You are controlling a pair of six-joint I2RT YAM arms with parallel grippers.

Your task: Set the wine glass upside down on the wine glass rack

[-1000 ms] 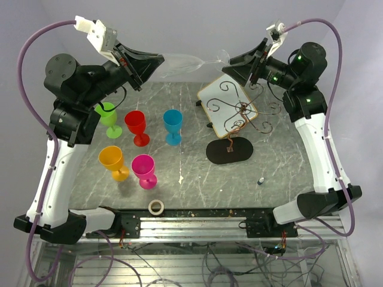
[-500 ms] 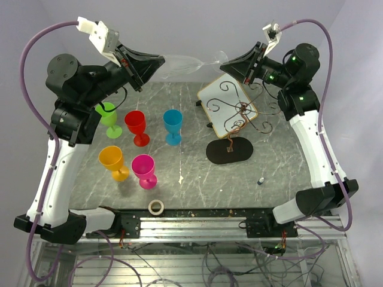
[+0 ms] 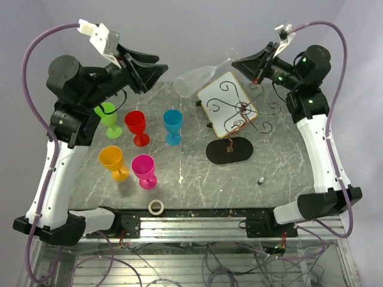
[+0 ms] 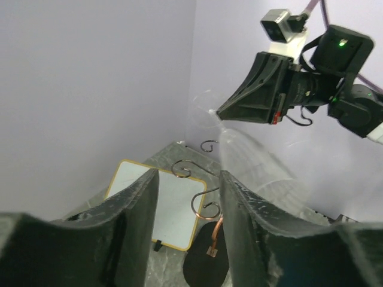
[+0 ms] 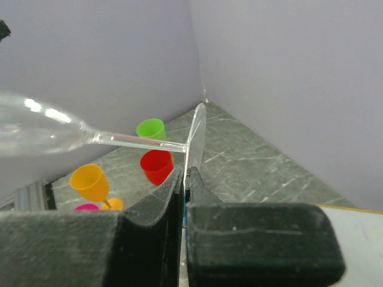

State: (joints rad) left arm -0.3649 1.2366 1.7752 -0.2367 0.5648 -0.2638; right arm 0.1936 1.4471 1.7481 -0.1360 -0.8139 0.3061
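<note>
A wood-rimmed white board [image 3: 215,95] lies just behind the wine glass rack [image 3: 222,152]; coloured goblets [image 3: 173,122] stand left of it. The right gripper [image 3: 234,61] pinches the foot of the wine glass [image 3: 194,81], tilted midair left of the rack. The left gripper [image 3: 160,66] is spread, empty.

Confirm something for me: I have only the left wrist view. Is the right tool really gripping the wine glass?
Observer: Yes. The right wrist view shows the right tool shut on the wine glass, at the edge of its foot.
Reviewer: Is the bowl between the left tool's fingers?
Observer: No. In the top view the left tool is open, with a gap between it and the bowl.
Reviewer: Anything else nearby?
Observer: Five coloured cups stand to the left of the rack.
</note>
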